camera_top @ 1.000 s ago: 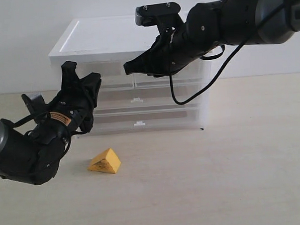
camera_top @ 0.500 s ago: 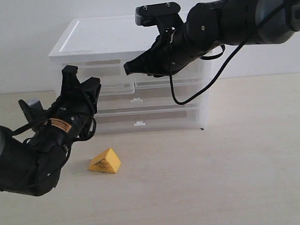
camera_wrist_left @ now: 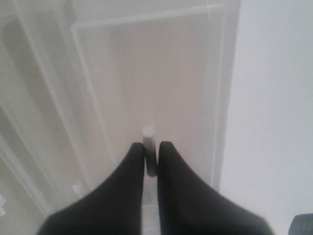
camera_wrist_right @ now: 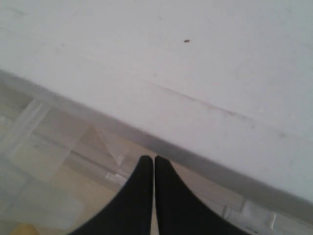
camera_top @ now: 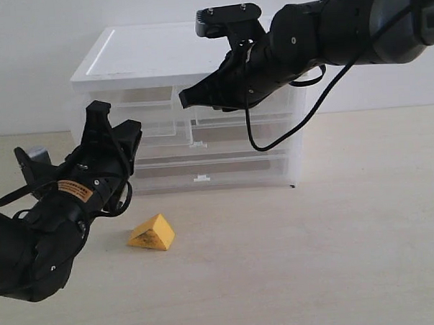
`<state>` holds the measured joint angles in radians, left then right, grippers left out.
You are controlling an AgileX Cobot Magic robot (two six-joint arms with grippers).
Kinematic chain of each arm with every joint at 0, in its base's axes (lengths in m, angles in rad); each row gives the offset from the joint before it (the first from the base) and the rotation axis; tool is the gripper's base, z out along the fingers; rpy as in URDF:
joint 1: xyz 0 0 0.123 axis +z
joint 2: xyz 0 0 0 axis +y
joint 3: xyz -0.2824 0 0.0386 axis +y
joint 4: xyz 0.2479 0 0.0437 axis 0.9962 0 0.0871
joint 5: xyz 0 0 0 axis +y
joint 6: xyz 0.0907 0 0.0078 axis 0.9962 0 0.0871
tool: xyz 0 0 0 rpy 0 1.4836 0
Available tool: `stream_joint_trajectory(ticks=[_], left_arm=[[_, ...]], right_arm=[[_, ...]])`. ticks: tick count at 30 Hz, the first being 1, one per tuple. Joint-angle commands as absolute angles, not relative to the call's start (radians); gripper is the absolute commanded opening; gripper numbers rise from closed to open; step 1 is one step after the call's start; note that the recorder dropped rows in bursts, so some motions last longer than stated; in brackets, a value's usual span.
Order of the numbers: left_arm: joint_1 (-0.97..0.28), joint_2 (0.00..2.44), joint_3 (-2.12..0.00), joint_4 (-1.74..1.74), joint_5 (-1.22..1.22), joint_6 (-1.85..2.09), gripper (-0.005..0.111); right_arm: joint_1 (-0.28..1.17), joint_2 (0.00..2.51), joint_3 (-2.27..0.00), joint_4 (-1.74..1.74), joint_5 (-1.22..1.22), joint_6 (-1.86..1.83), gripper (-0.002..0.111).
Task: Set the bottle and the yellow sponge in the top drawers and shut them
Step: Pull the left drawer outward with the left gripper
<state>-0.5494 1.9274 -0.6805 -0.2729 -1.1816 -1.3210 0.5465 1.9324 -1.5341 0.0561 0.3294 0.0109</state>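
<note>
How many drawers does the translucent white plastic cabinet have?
4: small top-left drawer, small top-right drawer partly hidden, full-width middle drawer, full-width bottom drawer.

surface: beige table (camera_top: 337, 272) | on it: white drawer cabinet (camera_top: 162, 57); yellow sponge (camera_top: 151, 232) just in front

a translucent plastic drawer cabinet (camera_top: 296, 159) with an opaque white top (camera_top: 147, 54) is standing on a pale beige tabletop (camera_top: 315, 259), its back sitting close to a plain white wall (camera_top: 32, 62). two full-width drawers are lying stacked in its lower part, the upper full-width drawer (camera_top: 223, 133) and the bottom full-width drawer (camera_top: 239, 172), each carrying a small white handle at the middle of its front and both appearing pushed in. the tabletop is stretching wide in front of the cabinet.
</note>
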Motion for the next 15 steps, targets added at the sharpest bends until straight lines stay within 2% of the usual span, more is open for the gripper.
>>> stream_joint_trajectory(ticks=[1,15], left_arm=[[-0.588,1.909,-0.665,-0.260,-1.221,-1.294,0.004],[-0.651,1.902,-0.629,-0.303,-1.221,-1.269,0.004]], right_arm=[[0.533,1.929,-1.538,0.045,0.298,0.012,0.000],[0.533,1.929,-1.538,0.045,0.315,0.012,0.000]])
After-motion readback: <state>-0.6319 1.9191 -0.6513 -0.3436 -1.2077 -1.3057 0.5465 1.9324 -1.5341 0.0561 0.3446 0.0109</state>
